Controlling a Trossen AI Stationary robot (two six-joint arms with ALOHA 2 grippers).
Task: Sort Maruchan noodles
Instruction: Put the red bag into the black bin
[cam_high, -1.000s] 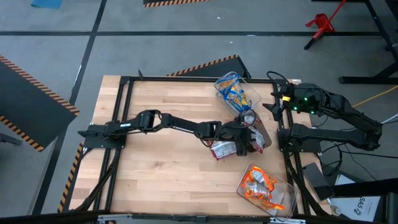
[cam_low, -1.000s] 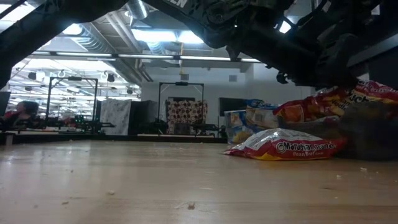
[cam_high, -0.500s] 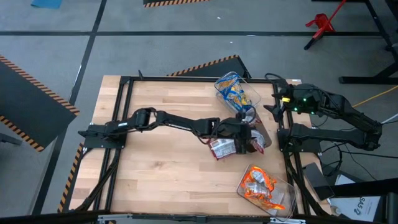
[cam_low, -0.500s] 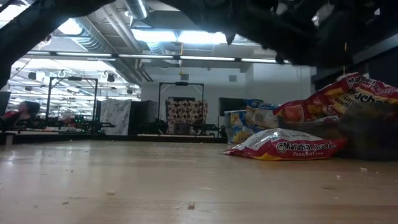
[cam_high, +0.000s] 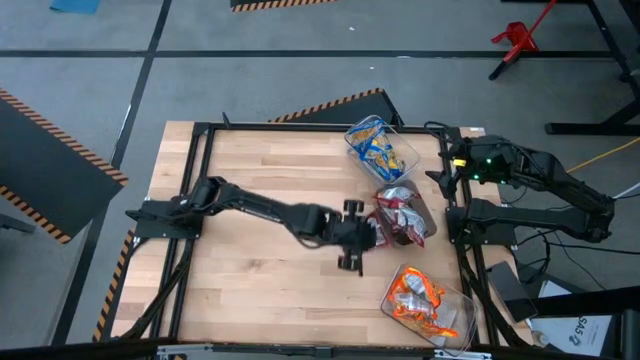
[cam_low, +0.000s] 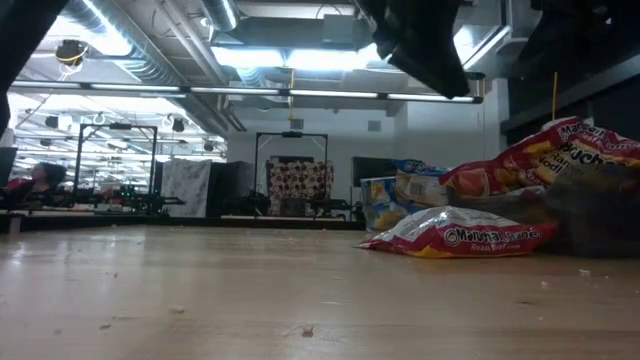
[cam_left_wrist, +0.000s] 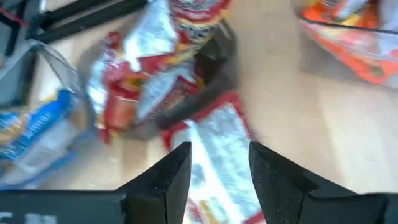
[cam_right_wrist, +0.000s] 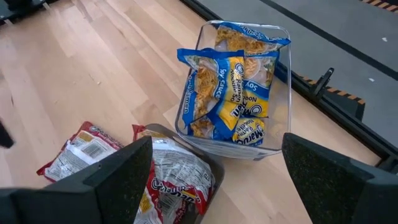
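- Sorting is partly done: the blue and yellow packets (cam_right_wrist: 227, 87) sit in a clear tub (cam_right_wrist: 273, 37) at the far side of the tabletop (cam_high: 250, 180), the orange packets (cam_high: 418, 300) fill another clear tub (cam_high: 462, 297) at the near right corner, and the red and white packets (cam_high: 400, 215) are heaped in a dark tub (cam_left_wrist: 217, 50) between the two.
- One red and white packet (cam_low: 455, 235) lies flat on the tabletop, just beside the dark tub and touching or almost touching its wall.
- The left gripper (cam_left_wrist: 219, 171) hangs over this loose packet with its fingers apart and nothing between them. I judge it is not holding anything, though its wrist view is blurred.
- The right gripper (cam_right_wrist: 211, 180) waits at the right edge of the tabletop, above the tubs, with its fingers spread wide and empty.
- These packets look light and thin, with a shiny slippery film. The noodle block inside is probably stiff but brittle, so a hard squeeze could crack it.
- A good place to take hold is likely across the narrow width of the packet or on a crimped end seam, where the film is flat.
- Because the packet lies flat, one finger may have to slide under an edge. The film could slip away over the wood.
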